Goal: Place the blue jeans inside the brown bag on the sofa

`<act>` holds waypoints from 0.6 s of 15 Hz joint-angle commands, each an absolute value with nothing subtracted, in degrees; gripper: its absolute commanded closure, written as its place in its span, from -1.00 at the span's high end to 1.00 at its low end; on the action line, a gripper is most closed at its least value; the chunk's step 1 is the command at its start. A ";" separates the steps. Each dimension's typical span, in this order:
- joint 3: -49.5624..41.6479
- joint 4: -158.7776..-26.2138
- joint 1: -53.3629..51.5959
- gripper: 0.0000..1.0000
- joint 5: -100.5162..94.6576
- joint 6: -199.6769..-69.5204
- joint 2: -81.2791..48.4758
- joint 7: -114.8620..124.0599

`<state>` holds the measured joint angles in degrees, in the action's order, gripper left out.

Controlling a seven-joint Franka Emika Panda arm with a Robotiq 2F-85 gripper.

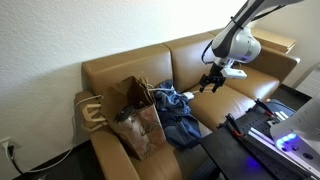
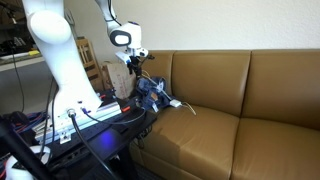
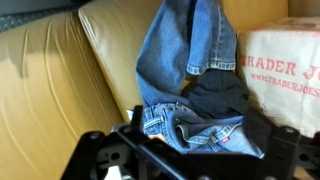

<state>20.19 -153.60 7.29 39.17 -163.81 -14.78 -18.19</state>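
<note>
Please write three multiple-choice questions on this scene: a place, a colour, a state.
1. Where are the jeans? A on the sofa seat beside the bag; B wholly inside the bag; C lifted in the air.
2. What colour is the sofa? A grey; B red; C tan-brown.
3. How do the jaws of the gripper stand? A shut on the jeans; B open and empty; C shut on a bag handle.
Answers: 1 A, the jeans lie on the seat next to the bag. 2 C, its leather is tan-brown. 3 B, the jaws are apart with nothing between them.
</note>
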 commanded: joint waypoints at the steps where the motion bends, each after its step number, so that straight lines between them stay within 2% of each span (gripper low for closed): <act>1: 22.09 -146.31 7.72 1.00 42.02 -167.68 -29.53 -24.14; 4: 23.33 -140.82 6.51 1.00 43.34 -182.18 -40.68 -28.79; 9: 22.70 -132.25 5.27 1.00 34.54 -204.69 -56.58 -30.67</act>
<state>22.45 -137.58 4.79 38.40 -195.31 -48.10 -28.84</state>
